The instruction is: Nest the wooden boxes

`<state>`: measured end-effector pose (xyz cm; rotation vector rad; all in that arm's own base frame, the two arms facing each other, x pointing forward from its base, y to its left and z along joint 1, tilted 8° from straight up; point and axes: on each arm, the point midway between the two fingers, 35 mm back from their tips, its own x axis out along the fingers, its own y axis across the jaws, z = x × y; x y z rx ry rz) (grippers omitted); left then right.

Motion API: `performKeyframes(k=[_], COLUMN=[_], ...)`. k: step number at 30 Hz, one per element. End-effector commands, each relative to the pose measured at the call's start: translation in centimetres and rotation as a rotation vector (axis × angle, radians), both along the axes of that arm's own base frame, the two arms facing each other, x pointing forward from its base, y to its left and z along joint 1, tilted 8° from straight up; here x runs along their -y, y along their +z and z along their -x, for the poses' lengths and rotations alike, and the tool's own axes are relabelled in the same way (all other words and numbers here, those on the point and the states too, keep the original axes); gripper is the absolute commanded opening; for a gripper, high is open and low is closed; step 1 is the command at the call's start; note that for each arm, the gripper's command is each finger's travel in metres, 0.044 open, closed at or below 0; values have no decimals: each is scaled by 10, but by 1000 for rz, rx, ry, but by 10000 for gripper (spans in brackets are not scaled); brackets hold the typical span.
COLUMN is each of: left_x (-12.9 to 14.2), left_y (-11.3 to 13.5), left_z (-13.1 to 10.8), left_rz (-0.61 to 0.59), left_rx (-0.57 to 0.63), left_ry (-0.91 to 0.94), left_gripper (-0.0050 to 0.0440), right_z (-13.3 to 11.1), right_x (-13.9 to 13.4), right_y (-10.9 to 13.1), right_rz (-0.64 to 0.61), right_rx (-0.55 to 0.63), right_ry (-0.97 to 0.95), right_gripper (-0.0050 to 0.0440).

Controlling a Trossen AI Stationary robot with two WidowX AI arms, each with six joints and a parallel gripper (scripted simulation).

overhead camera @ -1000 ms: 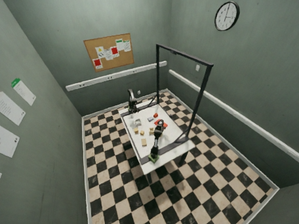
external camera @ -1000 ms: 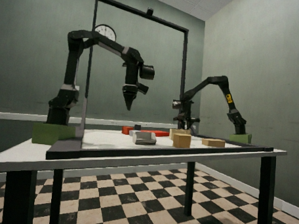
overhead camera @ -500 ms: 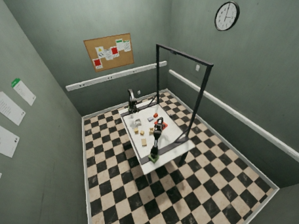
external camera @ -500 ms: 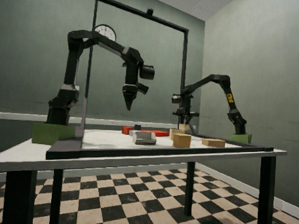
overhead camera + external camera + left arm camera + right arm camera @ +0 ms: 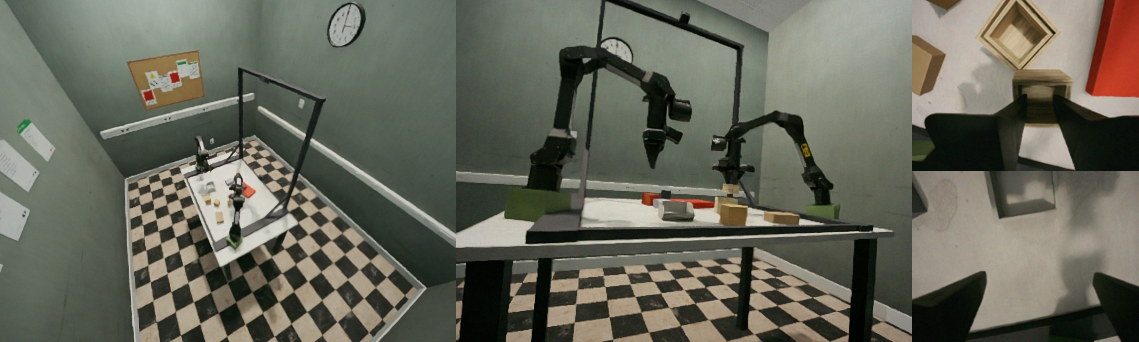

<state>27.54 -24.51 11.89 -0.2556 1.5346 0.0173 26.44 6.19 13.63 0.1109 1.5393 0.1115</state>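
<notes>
A small wooden box (image 5: 730, 189) (image 5: 1043, 77) hangs from my left gripper (image 5: 1039, 98), its open side toward the fingers. The two fingertips are inside its opening, pressed outward against its walls. It is above the table in the exterior view. Two larger wooden boxes are nested close beside it: the inner box (image 5: 1019, 35) lies within the outer box (image 5: 980, 37), open sides up and turned diagonally in the left wrist view. The pair (image 5: 720, 204) is partly hidden in the exterior view. My right gripper (image 5: 1040, 277) (image 5: 652, 167) is open and empty, high above the table.
A grey open tray (image 5: 676, 212) (image 5: 1030, 207) lies in front of the right gripper. A long red block (image 5: 1118, 50) (image 5: 248, 190) lies right of the nested boxes in the left wrist view. Tan blocks (image 5: 733, 215) (image 5: 219, 217) (image 5: 921, 66) lie left of them. A dark frame (image 5: 666, 234) edges the table.
</notes>
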Motion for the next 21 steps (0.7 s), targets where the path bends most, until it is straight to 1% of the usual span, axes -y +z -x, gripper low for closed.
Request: performKeyframes(k=[1,3,5,10,13,16,17,19,21], left_x=[-8,-14,-14,-29,-36,-39,-39,-39,-39], left_y=[13,16,16,24,26,27,30,30,30], left_z=[-23,-32,-32,-54,-63,-65,-63,-63,-63], left_rz=[10,9,9,8,8,7,7,7,7], left_rx=[10,9,9,9,9,9,16,16,16], left_ry=[-4,-4,-4,-4,-4,-4,-3,-3,-3], left_gripper=[209,209,209,209,209,209,209,209,209], right_z=[-2,-2,-2,-2,-2,-2,-2,-4,-7], right_x=[0,0,0,0,0,0,0,-2,-4], right_y=[6,6,6,6,6,6,5,-2,-4], right_rz=[-3,-3,-3,-3,-3,-3,2,22,36], right_rx=[21,21,21,21,21,21,23,22,37], right_ry=[0,0,0,0,0,0,2,7,13], right_gripper=[400,400,400,400,400,400,400,400,400])
